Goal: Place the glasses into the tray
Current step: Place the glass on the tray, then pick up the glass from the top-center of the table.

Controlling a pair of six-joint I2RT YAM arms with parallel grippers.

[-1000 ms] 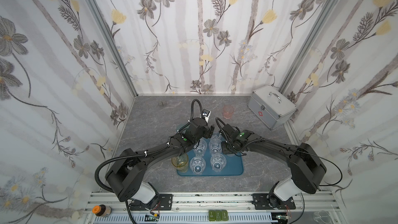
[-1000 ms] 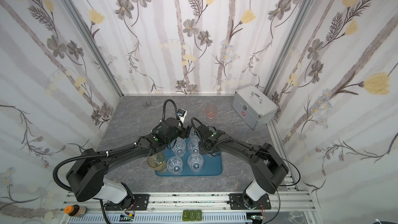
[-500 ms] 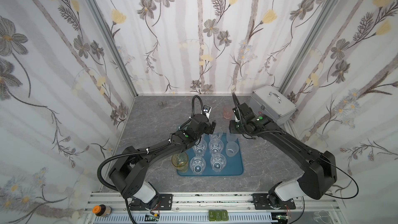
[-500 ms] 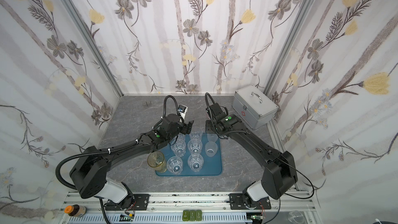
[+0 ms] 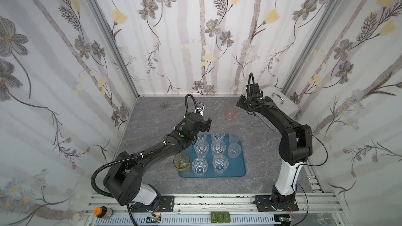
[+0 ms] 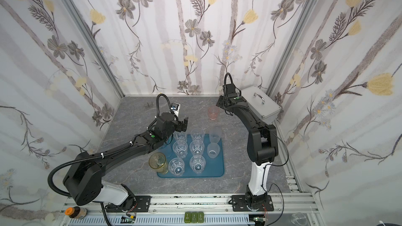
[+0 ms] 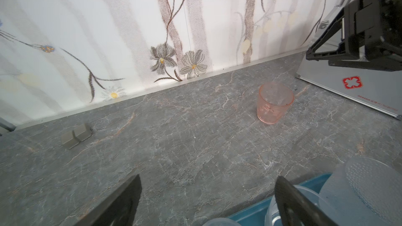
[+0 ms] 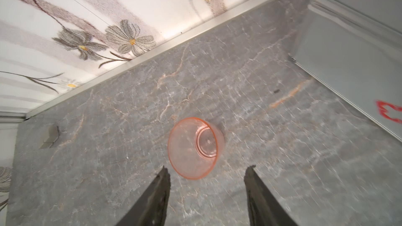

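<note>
One pink transparent tumbler (image 8: 195, 148) stood upright outside the flat teal-blue rectangular tray (image 5: 235, 168), on the table near the back wall, close to the silver metal case (image 6: 258, 103). The other glasses in view stood at the tray: six clear faceted tumblers (image 5: 217, 147), two frosted white tumblers (image 5: 234, 150), and an amber-yellow tumbler (image 5: 182, 163) at the corner nearest the left arm's base, where its seating inside the rim could not be confirmed.

The right gripper (image 8: 207, 168) hung above the pink tumbler, jaws apart, nothing between them; the left gripper (image 7: 208, 177) hung over the tray's far edge, jaws wide apart and empty.

Probable faults:
- a jaw descending onto the rim instead of around the wall would tip the light tumbler;
- the smooth tapered wall could slip from a shallow grip;
- the case could foul the right arm's approach;
- free floor in the tray was limited, so a careless placement could knock neighbouring glasses.

Surface: a flat, matte, grey marble-patterned tabletop (image 5: 152, 116), with two small grey blocks (image 7: 76, 135) near the back; room: three walls in floral wallpaper (image 5: 195, 29), joined by metal corner posts.
</note>
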